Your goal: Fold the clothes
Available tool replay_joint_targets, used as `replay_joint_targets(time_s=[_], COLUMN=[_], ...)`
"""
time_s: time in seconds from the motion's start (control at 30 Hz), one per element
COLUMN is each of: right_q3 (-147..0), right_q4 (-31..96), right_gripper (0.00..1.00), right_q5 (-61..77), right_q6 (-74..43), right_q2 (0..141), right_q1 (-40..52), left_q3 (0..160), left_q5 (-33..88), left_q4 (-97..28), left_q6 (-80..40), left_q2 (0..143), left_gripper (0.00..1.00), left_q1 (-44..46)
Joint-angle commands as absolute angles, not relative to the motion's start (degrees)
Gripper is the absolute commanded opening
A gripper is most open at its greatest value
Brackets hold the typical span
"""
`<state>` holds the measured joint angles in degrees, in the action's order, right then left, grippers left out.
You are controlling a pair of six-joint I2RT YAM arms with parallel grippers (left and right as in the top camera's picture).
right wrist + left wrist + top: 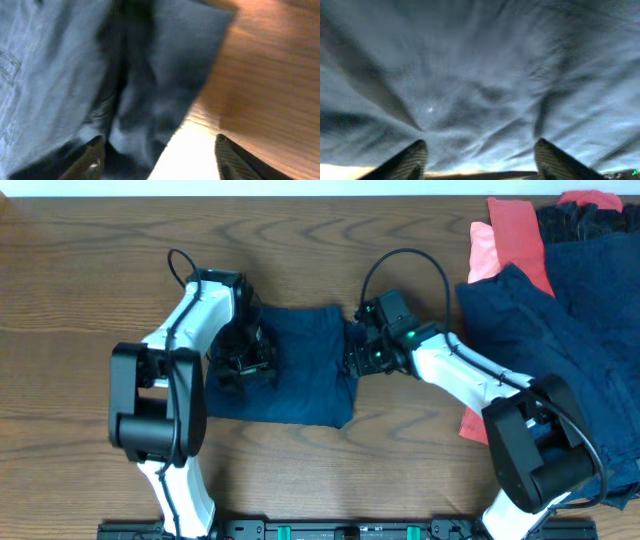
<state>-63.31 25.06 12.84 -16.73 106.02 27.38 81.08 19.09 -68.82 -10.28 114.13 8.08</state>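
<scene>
A folded dark navy garment (295,370) lies flat in the middle of the wooden table (90,290). My left gripper (243,366) is open and sits low over its left part; the left wrist view shows only wrinkled navy fabric (480,85) between the spread fingers (480,160). My right gripper (355,362) is open at the garment's right edge. In the right wrist view its fingers (157,160) straddle the navy cloth edge (150,75) and bare table (270,85). A heap of other clothes lies at the right: navy (560,330), salmon-pink (510,240) and black (590,220).
The clothes heap fills the right end of the table up to its far edge. A red bit of cloth (472,425) shows under the heap near the right arm's base. A black rail (330,530) runs along the near edge.
</scene>
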Motion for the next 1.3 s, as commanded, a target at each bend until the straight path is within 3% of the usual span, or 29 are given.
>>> replay_joint_targets(time_s=[0.0,0.03,0.2,0.33,0.7,0.73,0.77,0.87,1.07,1.27], right_q3=[-66.1,-66.7,-69.3,-69.6,-69.6,-69.6,-69.6,-69.6,-69.6,-69.6], right_q4=[27.7,28.8,34.6,37.6,44.0,44.2,44.2,44.6,46.5,49.7], right_gripper=[0.79,0.82,0.95,0.99,0.99,0.99,0.99,0.95,0.82,0.83], right_q5=[13.0,13.0,10.2,9.4,8.8,8.8,8.8,8.8,7.3,0.8], right_q6=[-15.2,-14.7,-13.2,-13.2,-13.2,-13.2,-13.2,-13.2,-13.2,-15.7], right_q2=[105.2,104.4,99.0,94.1,89.5,89.5,89.5,89.5,89.5,89.4], right_q1=[27.1,27.1,27.0,27.0,27.0,27.0,27.0,26.9,26.6,24.6], left_q3=[81.5,81.5,81.5,81.5,81.4,81.4,81.4,81.6,85.5,93.9], left_q5=[17.1,15.4,9.5,10.2,24.5,24.4,24.4,24.4,23.2,22.5], left_q4=[-64.9,-63.2,-55.8,-52.8,-53.5,-53.7,-53.7,-53.4,-52.9,-51.9], left_q6=[-10.3,-10.4,-11.7,-11.0,-4.9,-4.8,-4.7,-4.7,-8.0,-17.9], left_q2=[108.3,107.6,108.2,111.4,120.0,120.1,120.1,119.9,118.2,116.2], left_gripper=[0.94,0.98,0.98,0.98,0.98,0.91,0.75,0.09,0.06,0.06], left_q1=[6.3,5.8,2.3,0.1,0.9,1.2,1.4,1.2,-3.5,-14.9])
